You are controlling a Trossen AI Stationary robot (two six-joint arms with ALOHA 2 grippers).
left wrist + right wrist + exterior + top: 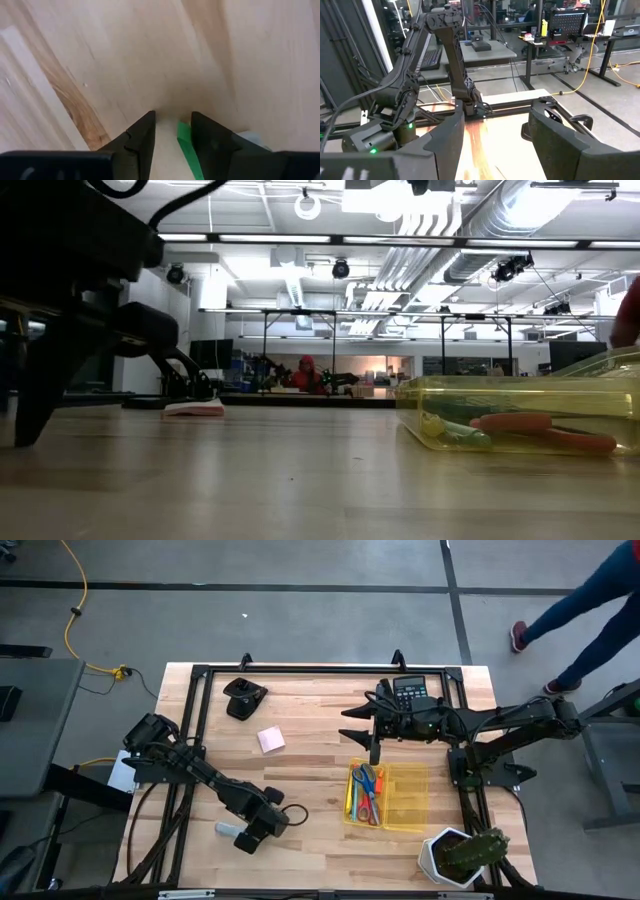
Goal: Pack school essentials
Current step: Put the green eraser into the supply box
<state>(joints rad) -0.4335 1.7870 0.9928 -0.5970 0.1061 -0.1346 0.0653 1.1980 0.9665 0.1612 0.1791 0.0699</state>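
My left gripper (247, 836) is near the table's front left, fingers pointing down at the wood and open by a narrow gap (172, 137). The tiny green eraser (186, 142) lies on the table between the fingers, along the inner side of one of them. My right gripper (375, 748) is open and empty (495, 145), above the table just beyond the yellow tray (410, 802). The tray holds the red-handled and blue-handled scissors (370, 790), the yellow marker and the teal pen (353, 798). The pink sticky-note pad (270, 740) lies flat at mid-table. The pencil does not show. My left gripper's fingers come from above, pointing down, one on each side of the green eraser. The eraser's side (183, 134) lies close against one finger (210, 137); a gap shows to the other finger. I cannot tell whether the near finger touches it. The eraser rests on the table.
A potted cactus in a white pot (462, 855) stands at the front right corner. A calculator (410, 690) and a black object (243, 697) lie at the far edge. A person's legs (580, 600) pass beyond the table's far right.
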